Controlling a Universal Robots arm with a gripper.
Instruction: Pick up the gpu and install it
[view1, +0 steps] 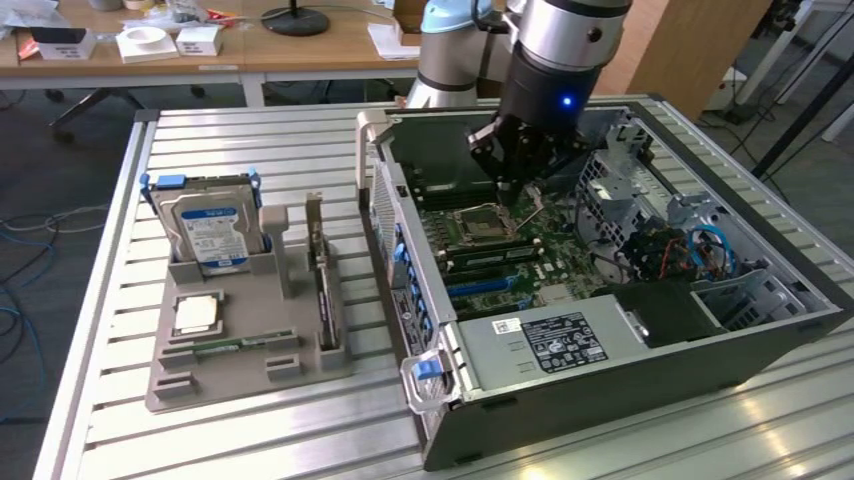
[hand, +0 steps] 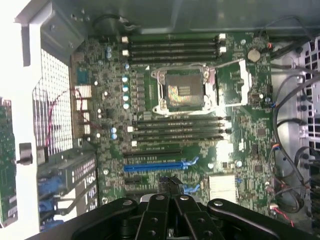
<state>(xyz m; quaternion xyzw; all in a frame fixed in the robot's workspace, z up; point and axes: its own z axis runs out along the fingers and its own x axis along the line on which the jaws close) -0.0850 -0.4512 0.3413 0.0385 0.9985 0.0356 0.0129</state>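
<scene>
A slatted aluminium table (view1: 240, 140) carries an open desktop computer case (view1: 641, 400) laid on its side, in a workroom where a second, wooden table (view1: 320, 45) behind holds small white boxes (view1: 147, 42) and a black round lamp base (view1: 296, 20), and loose cables trail on the grey floor. One Universal Robots arm reaches down into the case, its tool (view1: 514, 185) hanging over the green motherboard (hand: 240, 130) with fingers pressed together and pinching nothing. The wrist view looks past the tool (hand: 172, 187) onto one empty CPU socket (hand: 182, 90), four memory slots on one side of it and four on the other, one blue expansion slot (hand: 155, 167) and one coin cell (hand: 254, 55). One labelled power supply (view1: 561, 340) sits at the near end of the case. On the exterior view's left, just beside the case, one grey parts holder (view1: 227, 375) bears one hard drive (view1: 211, 225) standing upright, one processor (view1: 198, 313) lying flat, one memory stick (view1: 240, 345) lying flat and one gpu (view1: 318, 255). The gpu stands on edge in the holder's slot nearest the case, outside the case and well apart from the tool, with the case's side wall between them.
</scene>
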